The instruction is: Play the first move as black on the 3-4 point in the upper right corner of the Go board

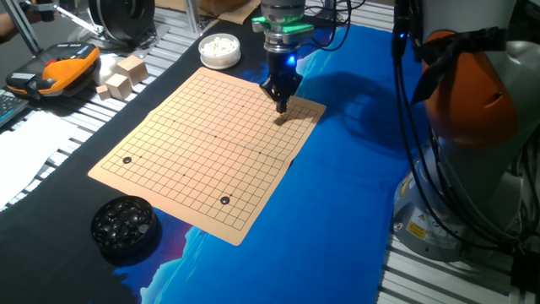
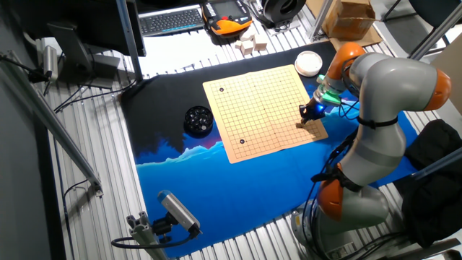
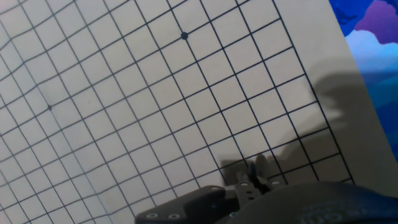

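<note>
The gripper (image 1: pixel 282 105) is down low over the Go board (image 1: pixel 211 143), right by its far right corner, tip just above the grid or touching it, too close to call. That is the corner the task names, so the reach looks done, or nearly.

Are the jaws holding a black stone? I cannot tell. In the hand view they look drawn narrow over the lines, near the board's edge, but nothing dark and round shows between them, and the fixed views are too small to settle it. No stone lies under the tip yet, as far as I can see.

Two black stones already sit on the board: one at the near left corner (image 1: pixel 127 160), one by the near edge (image 1: pixel 224 200). The bowl of black stones (image 1: pixel 125 224) stands on the tabletop just off the near left corner, well apart from the gripper; the white stones (image 1: pixel 219 48) wait beyond the far edge.

My read: what is left is the placement itself, on the exact intersection, then release and retreat.
</note>
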### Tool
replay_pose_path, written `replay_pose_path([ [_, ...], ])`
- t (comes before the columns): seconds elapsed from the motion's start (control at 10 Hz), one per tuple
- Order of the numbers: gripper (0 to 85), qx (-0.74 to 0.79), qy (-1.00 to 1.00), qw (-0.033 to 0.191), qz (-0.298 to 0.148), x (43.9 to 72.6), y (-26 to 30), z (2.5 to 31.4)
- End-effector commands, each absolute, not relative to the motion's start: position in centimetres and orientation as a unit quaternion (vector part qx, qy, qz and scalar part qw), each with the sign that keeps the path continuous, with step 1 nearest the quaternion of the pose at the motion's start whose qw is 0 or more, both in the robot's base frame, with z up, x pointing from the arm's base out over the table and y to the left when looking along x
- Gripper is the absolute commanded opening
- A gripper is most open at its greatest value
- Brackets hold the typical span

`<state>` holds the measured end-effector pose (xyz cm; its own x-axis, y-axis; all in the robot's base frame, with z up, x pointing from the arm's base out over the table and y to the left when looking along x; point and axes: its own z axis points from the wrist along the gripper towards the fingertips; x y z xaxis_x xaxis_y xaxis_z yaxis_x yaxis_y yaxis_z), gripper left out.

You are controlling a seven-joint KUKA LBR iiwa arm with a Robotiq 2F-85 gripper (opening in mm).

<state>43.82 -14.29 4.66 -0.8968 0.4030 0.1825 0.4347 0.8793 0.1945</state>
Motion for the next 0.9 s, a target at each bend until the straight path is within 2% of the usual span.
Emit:
replay_pose_path([
  [0.0, 0.0, -0.222, -0.965, 0.067, -0.12, 43.84, -14.27, 4.68],
  [0.3, 0.0, -0.258, -0.956, 0.068, -0.122, 43.84, -14.27, 4.68],
  [0.5, 0.0, -0.266, -0.95, 0.068, -0.147, 43.84, -14.27, 4.68],
  [0.8, 0.0, -0.266, -0.951, 0.067, -0.144, 43.84, -14.27, 4.68],
])
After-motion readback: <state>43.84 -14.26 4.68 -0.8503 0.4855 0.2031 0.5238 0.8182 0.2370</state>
